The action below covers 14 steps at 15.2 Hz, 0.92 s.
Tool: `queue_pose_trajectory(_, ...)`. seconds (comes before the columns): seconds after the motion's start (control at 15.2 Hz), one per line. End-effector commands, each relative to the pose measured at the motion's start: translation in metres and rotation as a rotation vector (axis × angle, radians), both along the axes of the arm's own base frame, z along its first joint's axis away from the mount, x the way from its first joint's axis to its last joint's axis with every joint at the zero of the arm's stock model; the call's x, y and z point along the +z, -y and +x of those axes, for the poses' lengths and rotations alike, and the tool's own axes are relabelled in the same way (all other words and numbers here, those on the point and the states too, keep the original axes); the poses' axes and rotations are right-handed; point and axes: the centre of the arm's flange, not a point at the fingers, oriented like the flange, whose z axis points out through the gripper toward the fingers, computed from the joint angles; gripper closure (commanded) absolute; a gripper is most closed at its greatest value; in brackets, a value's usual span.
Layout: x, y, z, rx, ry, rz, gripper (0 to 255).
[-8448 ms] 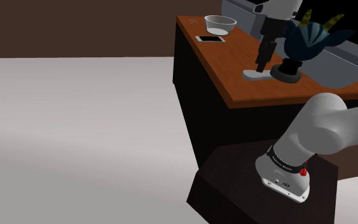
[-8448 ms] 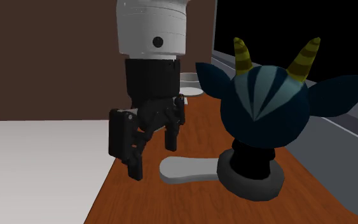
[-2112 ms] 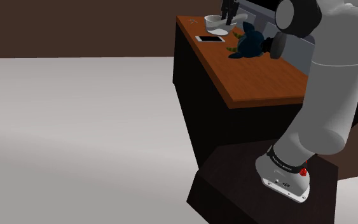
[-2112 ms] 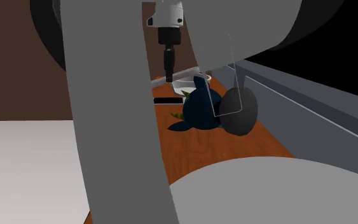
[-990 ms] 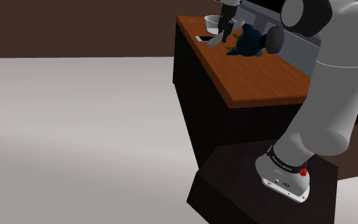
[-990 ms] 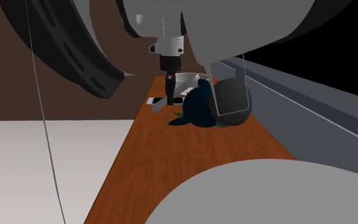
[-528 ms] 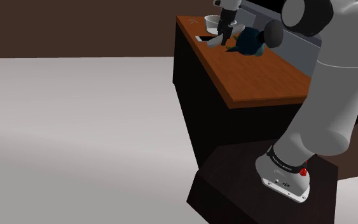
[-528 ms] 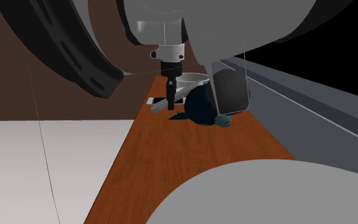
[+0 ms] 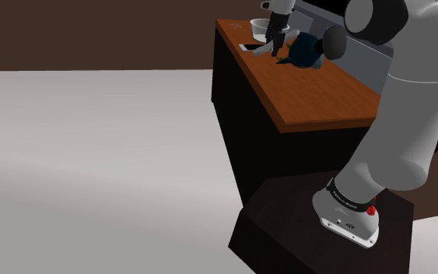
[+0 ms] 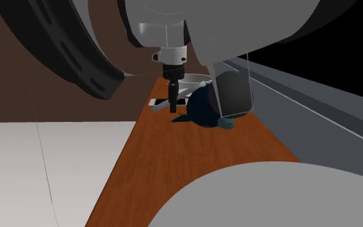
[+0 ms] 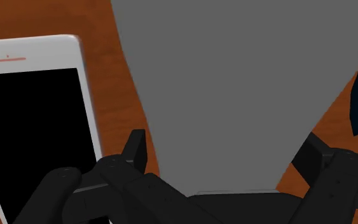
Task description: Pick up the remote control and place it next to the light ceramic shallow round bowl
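The remote control (image 11: 247, 89) is a plain grey slab clasped between my black fingers (image 11: 136, 147). My gripper (image 9: 275, 40) hangs low over the far end of the brown table (image 9: 318, 89), shut on the remote (image 9: 261, 49), which tilts down toward the surface. The light shallow bowl (image 9: 258, 28) stands just behind the gripper. In the second exterior view the gripper (image 10: 173, 107) holds the remote (image 10: 162, 108) in front of the bowl (image 10: 196, 80). A white-framed phone (image 11: 37, 127) lies flat right beside the remote.
A dark blue horned toy (image 9: 306, 50) lies tipped over on the table close beside the gripper; it shows again as toy (image 10: 202, 109). The phone (image 9: 248, 47) lies near the table's edge. A grey ledge (image 10: 315, 103) runs behind the table. My stand (image 9: 318, 233) is on the floor.
The gripper has sunk a little toward the table with the remote, beside the phone. The tipped toy has rolled slightly.
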Motion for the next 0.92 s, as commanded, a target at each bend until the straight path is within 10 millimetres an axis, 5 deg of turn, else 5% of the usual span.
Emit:
queue_pose_trajectory(0.0,-0.001,0.000,0.000,0.000,-0.002,0.001,0)
queue_pose_trajectory(0.07,-0.002,-0.001,0.002,0.000,-0.001,0.001,0)
queue_pose_trajectory(0.33,0.048,0.000,0.003,0.000,-0.001,0.001,0)
queue_pose_trajectory(0.86,0.048,0.000,0.003,0.000,-0.001,0.001,0)
